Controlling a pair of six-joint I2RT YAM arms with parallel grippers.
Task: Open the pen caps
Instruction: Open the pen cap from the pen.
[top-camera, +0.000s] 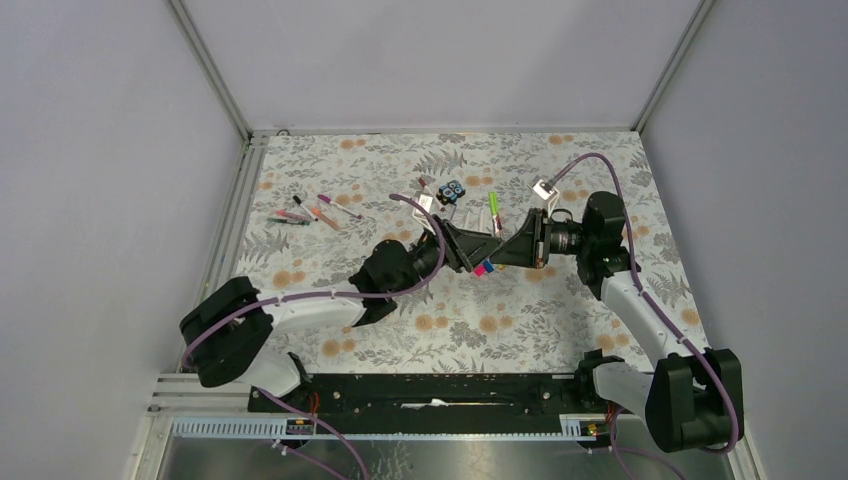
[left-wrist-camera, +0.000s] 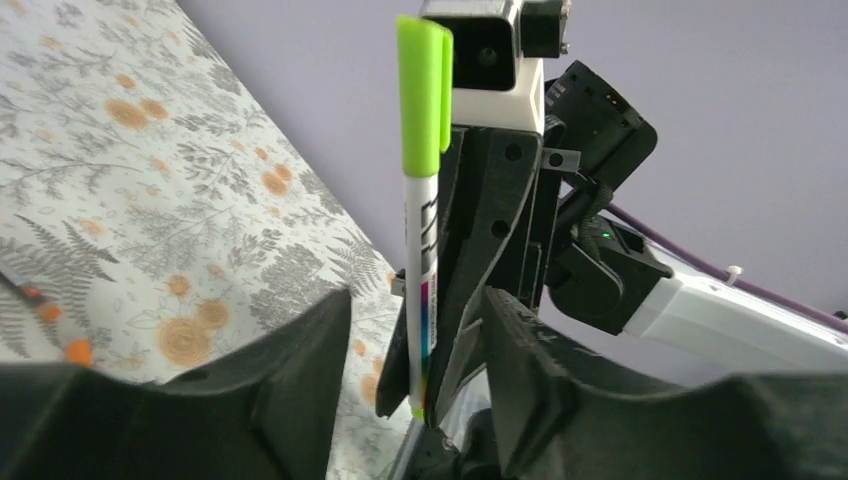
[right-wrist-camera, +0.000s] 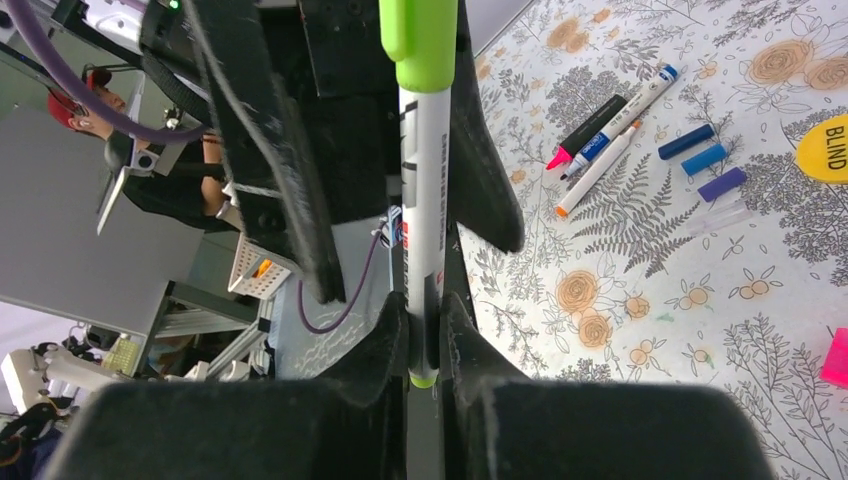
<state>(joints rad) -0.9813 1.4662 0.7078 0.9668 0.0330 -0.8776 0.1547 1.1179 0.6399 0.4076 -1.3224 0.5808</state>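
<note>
Task looks partway done. The green pen (left-wrist-camera: 421, 250) stands upright mid-frame in both wrist views, held off the bench (top-camera: 540, 312), w/ its green cap (left-wrist-camera: 422, 95) on, so this one isn't opened yet. The right fingers (right-wrist-camera: 385, 350) are clamped on the barrel's lower end. The left fingers (left-wrist-camera: 310, 340) stand apart either side of the pen, w/ a gap each side in the left wrist view, i.e. not pinching it. Prob. done already: loose caps lie at the right of the right wrist view — blue caps (right-wrist-camera: 687, 141) and a purple cap (right-wrist-camera: 722, 184). Just beside them are a pink-and-black highlighter (right-wrist-camera: 588, 132) w/ a bare pink tip and a white pen (right-wrist-camera: 595, 175) w/ a bare orange tip. Left to do, as I judge it: the left fingers need to close on the green cap and pull it off. After that comes the group of pens (top-camera: 315, 212) at upper left of the top view — too small there to tell which are capped.
</note>
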